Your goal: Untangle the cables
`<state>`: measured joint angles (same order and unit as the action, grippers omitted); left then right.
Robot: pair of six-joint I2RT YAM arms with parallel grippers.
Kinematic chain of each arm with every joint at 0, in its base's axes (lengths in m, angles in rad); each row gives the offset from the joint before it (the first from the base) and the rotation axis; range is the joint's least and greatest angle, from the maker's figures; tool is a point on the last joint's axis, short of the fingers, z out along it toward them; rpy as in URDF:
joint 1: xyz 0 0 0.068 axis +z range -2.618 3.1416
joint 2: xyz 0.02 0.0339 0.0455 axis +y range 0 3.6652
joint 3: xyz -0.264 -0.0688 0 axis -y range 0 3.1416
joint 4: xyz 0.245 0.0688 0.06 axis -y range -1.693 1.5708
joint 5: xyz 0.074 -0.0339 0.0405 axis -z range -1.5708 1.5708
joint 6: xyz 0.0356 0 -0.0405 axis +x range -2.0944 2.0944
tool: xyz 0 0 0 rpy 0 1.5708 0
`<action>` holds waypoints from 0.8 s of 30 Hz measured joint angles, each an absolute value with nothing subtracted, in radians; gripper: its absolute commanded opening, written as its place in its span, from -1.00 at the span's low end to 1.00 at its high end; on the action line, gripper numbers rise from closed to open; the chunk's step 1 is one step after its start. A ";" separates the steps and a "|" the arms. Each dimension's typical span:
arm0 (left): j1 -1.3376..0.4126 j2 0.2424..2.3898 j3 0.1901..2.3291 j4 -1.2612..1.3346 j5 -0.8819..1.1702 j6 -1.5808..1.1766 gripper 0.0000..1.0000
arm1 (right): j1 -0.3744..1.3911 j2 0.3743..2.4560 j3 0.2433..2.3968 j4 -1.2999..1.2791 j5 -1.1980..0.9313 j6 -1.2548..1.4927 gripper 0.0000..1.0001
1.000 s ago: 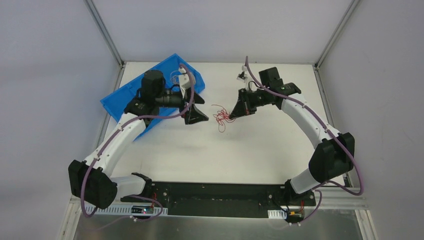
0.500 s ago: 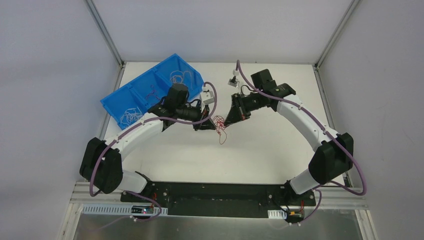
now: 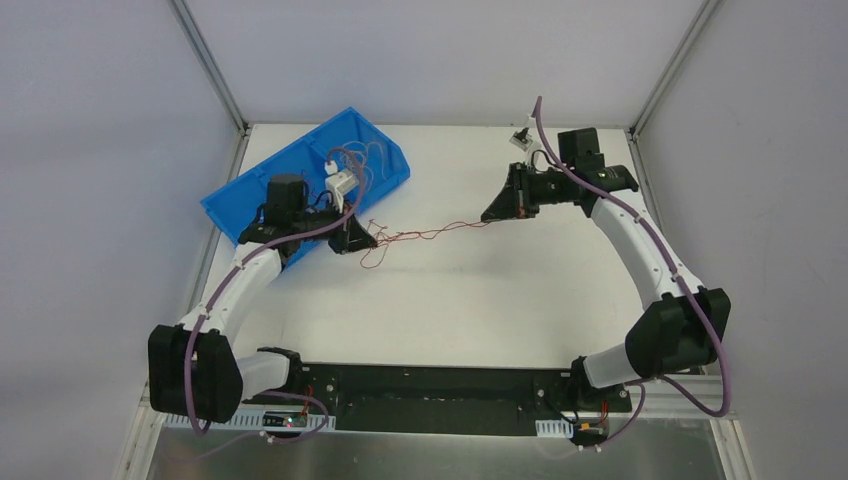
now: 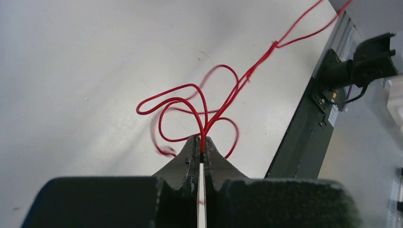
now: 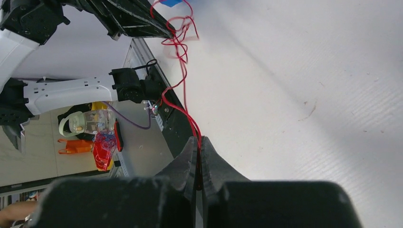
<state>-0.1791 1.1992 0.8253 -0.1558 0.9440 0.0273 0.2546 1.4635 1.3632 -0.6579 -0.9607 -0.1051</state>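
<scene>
Two arms stand at the table: the left arm (image 3: 235, 285) and the right arm (image 3: 640, 245). They carry two grippers, one apiece. The left gripper (image 3: 362, 240) is at about nine o'clock from the table's middle and the right gripper (image 3: 490, 214) at about two o'clock. There is one white table (image 3: 480, 300) and one blue bin (image 3: 228, 215), out at ten o'clock. The red cables (image 3: 425, 234) strung between the two grippers show at least two strands where they twist together, but I cannot count them more surely. The thin wires (image 3: 362, 155) in the bin are too fine to count.
</scene>
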 measured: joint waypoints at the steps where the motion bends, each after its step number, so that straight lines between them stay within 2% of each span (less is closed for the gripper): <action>1: -0.150 1.191 0.826 -0.173 0.943 0.022 -1.00 | 0.249 1.457 1.359 -0.658 -0.956 -0.106 -1.00; 5: -0.040 1.187 0.875 -0.253 0.941 -0.008 -1.00 | 0.224 1.450 1.344 -0.652 -0.924 -0.107 -1.00; 15: 0.163 1.250 1.201 -0.335 0.951 -0.039 -1.00 | 0.196 1.443 1.283 -0.653 -0.825 -0.135 -1.00; 24: 0.286 1.372 1.350 -0.408 0.912 0.027 -1.00 | -0.010 1.419 1.260 -0.714 -0.766 -0.228 -1.00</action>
<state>0.2863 1.3716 1.3502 -0.4076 0.9115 0.0269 -0.0101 1.4185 1.2598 -0.7143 -0.7662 -0.2276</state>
